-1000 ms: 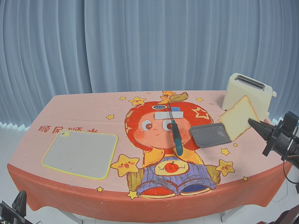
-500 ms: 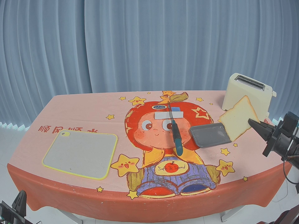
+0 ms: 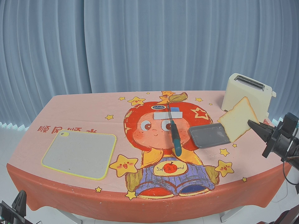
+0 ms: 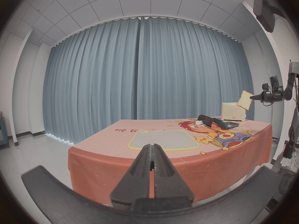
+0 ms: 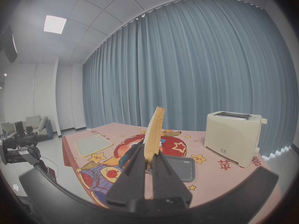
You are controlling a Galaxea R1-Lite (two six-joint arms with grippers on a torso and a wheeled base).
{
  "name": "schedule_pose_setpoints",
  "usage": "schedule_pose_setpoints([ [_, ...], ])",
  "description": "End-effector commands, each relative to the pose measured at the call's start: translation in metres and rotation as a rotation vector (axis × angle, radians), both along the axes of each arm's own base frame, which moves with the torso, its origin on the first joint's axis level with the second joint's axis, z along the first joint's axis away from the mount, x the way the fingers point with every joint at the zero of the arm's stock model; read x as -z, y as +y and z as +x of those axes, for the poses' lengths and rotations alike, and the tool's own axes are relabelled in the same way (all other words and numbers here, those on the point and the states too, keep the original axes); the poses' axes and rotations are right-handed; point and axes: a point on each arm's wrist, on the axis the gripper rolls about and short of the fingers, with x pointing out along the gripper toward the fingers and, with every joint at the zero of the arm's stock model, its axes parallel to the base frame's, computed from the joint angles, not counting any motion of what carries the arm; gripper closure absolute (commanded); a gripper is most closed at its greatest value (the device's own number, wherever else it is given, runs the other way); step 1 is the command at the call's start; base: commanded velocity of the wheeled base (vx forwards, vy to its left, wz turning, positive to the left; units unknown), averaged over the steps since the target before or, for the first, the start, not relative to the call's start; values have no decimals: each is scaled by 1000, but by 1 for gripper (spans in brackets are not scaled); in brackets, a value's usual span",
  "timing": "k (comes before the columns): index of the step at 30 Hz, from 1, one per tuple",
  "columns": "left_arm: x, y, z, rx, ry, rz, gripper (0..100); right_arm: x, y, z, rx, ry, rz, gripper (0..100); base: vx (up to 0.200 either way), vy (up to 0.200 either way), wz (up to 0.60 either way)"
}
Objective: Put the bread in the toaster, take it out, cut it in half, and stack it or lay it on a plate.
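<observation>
Our right arm point(image 3: 277, 139) holds the bread point(image 3: 238, 119) up in the air, in front of the toaster point(image 3: 247, 94). Its jaws pinch the slice by one low corner and are closed tight on it. The slice stands up on its edge, not flat. We think that is so it can slide straight down into the slot on top. The bread has not gone in yet, so we judge the first step is only partly done.

The other things look set out for later steps. The knife point(image 3: 175, 131) lies in the middle of the tabletop point(image 3: 78, 112), with its handle toward us, easy to grab. The board point(image 3: 79, 153) waits on our left for the cutting. The grey plate point(image 3: 209, 135) sits near the toaster for the cut halves.

Our left arm point(image 3: 20, 199) hangs low, off the near left corner. Its jaws are pressed together with nothing in them.

The head view shows the wide, pale face of the bread. The right wrist view shows it from the side, thin as a card between the jaws, and shows the open slot. The left wrist view shows how high the slice is: a bit above the top of the toaster and off to one side of it.
</observation>
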Motion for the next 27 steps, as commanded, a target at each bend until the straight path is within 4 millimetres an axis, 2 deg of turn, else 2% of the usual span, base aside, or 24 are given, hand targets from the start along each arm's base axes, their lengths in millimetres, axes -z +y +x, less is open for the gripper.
schedule_pose_setpoints([
  [1,5,0,1,2,19,0,100,0,0,0,-1,1,0,100,0,-200,0],
  [27,5,0,2,0,21,0,100,3,0,1,-2,14,-4,100,0,-200,0],
])
